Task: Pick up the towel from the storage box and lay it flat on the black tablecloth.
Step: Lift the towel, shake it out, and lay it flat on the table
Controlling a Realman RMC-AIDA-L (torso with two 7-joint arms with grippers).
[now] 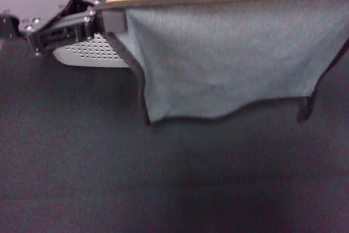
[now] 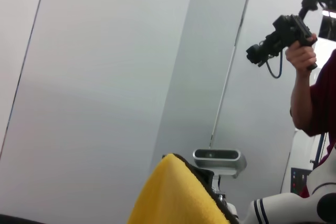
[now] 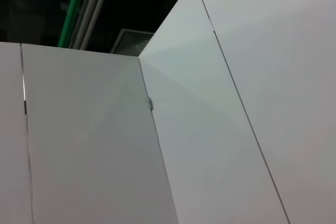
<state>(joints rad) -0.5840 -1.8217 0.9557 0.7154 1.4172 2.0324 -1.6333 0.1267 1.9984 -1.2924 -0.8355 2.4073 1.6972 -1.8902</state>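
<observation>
Holding the square grey-teal fleece towel (image 1: 218, 53) up by its top edge, left tool (image 1: 106, 20) pinched on one corner, over the flat black felt tablecloth (image 1: 163, 178). Right tool hidden: cannot tell. Next: lowering it flat.

Robot lab: white partition panels (image 3: 94, 145); person filming with camera rig (image 2: 281, 38)

A soft, matt grey-teal fleece towel (image 1: 229, 58) is showing a fuzzy yellow reverse, hanging before a perforated, smooth plastic storage box (image 1: 90, 52) over a matt, felt-like black tablecloth (image 1: 163, 178).
</observation>
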